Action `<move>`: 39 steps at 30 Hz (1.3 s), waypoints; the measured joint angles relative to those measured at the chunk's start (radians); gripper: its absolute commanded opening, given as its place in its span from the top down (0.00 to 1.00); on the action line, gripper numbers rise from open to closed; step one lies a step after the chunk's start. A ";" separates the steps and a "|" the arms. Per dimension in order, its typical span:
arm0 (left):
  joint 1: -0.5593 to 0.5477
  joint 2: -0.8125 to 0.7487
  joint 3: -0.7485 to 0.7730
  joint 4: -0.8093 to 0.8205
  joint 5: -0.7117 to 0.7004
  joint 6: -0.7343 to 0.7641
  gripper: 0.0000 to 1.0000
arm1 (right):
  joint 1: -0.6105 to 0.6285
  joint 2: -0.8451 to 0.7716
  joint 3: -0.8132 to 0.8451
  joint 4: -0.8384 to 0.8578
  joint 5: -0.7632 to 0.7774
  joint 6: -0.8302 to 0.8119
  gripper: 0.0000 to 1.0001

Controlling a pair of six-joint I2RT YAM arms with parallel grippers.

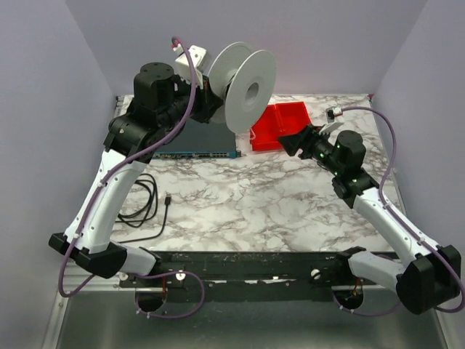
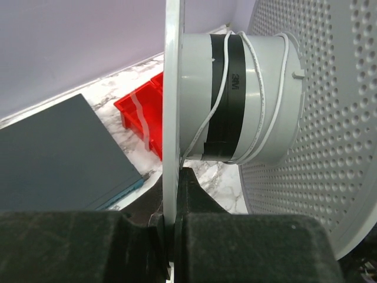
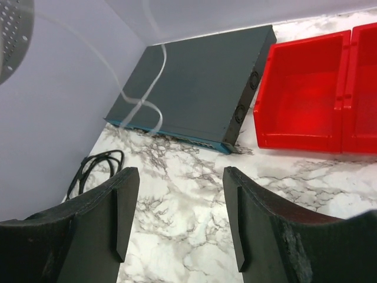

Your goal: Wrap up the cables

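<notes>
Left pincer (image 2: 175,236) is clamped on the flange of the spool (image 1: 247,87), held up off the desk (image 1: 240,203). The hub axis runs 9 to 3 o'clock in the wrist view. The cable (image 2: 287,59) makes a few loose turns on the hub. Right pincer (image 3: 179,194) is spread and empty. A slack strand shows at its 11 o'clock, against the dark box (image 3: 200,82). The right arm is nearer the free run, so it is likely the one to guide it.
</notes>
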 measured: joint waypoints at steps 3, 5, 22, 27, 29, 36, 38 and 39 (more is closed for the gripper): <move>-0.020 -0.008 0.005 0.000 -0.076 0.000 1.00 | 0.004 0.018 -0.030 0.081 0.016 -0.003 0.31; -0.028 -0.009 0.012 0.000 -0.116 0.000 1.00 | 0.005 0.034 -0.035 0.127 0.021 -0.010 0.30; -0.252 -0.003 0.141 -0.028 -0.499 -0.016 1.00 | 0.037 0.104 -0.119 0.353 -0.012 0.064 0.28; -0.331 0.045 0.188 -0.029 -0.682 -0.016 1.00 | 0.118 0.082 -0.141 0.403 0.039 0.113 0.25; -0.354 0.080 0.220 -0.029 -0.750 -0.016 1.00 | 0.175 0.075 -0.141 0.408 0.079 0.117 0.23; -0.414 0.165 0.305 -0.036 -0.884 -0.020 1.00 | 0.257 0.037 -0.152 0.412 0.283 0.124 0.24; -0.436 0.170 0.313 -0.037 -0.908 -0.020 1.00 | 0.259 0.050 -0.150 0.412 0.339 0.124 0.26; -0.446 0.171 0.317 -0.036 -0.918 -0.020 1.00 | 0.259 0.065 -0.144 0.412 0.369 0.123 0.26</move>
